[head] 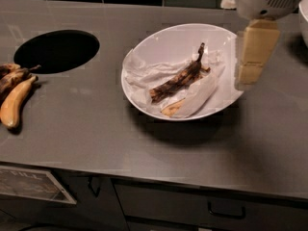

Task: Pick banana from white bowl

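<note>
The banana [178,78], slim and mostly black-brown with a dark stem pointing to the back, lies diagonally in the white bowl [144,42] at the middle of the grey counter. It rests on crumpled white paper [144,73], with a small pale-yellow peel scrap [172,109] beside its near end. My gripper [248,78], cream-coloured under a white housing, hangs over the bowl's right rim, to the right of the banana and above it, not touching it.
A bunch of plumper yellow-brown bananas [13,97] lies at the counter's left edge. A round black hole [57,50] is cut in the counter at the back left. The edge of another white dish [304,13] shows at the far right. Drawers with handles [226,211] are below.
</note>
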`<state>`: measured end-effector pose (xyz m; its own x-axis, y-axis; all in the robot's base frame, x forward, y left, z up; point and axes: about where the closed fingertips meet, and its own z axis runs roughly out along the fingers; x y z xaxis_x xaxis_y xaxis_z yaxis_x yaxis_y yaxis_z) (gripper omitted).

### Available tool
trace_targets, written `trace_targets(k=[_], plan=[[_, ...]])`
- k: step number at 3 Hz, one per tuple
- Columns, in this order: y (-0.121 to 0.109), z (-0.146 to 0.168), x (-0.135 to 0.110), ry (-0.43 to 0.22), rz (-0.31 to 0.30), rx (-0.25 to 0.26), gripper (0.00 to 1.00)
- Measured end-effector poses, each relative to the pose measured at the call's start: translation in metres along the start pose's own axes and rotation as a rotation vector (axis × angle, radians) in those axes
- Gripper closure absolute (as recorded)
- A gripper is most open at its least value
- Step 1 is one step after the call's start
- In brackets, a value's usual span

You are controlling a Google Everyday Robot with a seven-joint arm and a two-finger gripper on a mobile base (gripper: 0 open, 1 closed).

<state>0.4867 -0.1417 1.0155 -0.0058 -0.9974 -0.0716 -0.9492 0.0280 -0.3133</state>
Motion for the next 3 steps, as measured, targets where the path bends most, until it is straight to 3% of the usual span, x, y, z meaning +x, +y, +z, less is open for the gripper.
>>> trace_targets(k=[1,3], plan=[[-0.024,0.001,-0.028,-0.028,-0.062,0.027,0.00],[-0.033,0.005,-0.040,-0.048,-0.079,0.048,0.00]])
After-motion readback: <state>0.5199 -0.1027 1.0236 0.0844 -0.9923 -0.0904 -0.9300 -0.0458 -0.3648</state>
